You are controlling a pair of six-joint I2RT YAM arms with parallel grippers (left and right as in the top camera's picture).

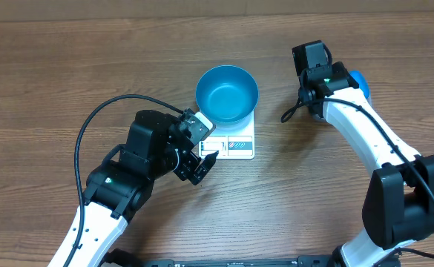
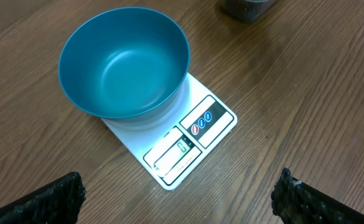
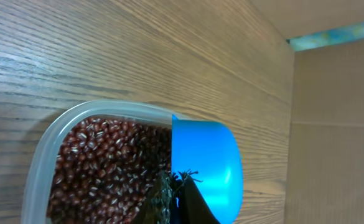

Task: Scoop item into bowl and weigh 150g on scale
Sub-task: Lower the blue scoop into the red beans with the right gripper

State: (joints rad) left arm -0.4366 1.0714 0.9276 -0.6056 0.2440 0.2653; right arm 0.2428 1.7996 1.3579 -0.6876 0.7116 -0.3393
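Overhead, the bowl (image 1: pixel 227 93) sits on the scale (image 1: pixel 235 146), and the left gripper (image 1: pixel 203 146) hangs just beside the scale with its fingers spread wide. The beans (image 3: pixel 107 168) lie in a clear tub (image 3: pixel 57 134), where the right gripper (image 3: pixel 174 198) is clamped on a blue scoop (image 3: pixel 206 162).

White left arm (image 1: pixel 90 226) and right arm (image 1: pixel 357 126), black joint housings, looping black cables (image 1: pixel 137 97), tiny green lights

A blue scoop (image 3: pixel 206 162) overlaps a clear tub (image 3: pixel 119 109).
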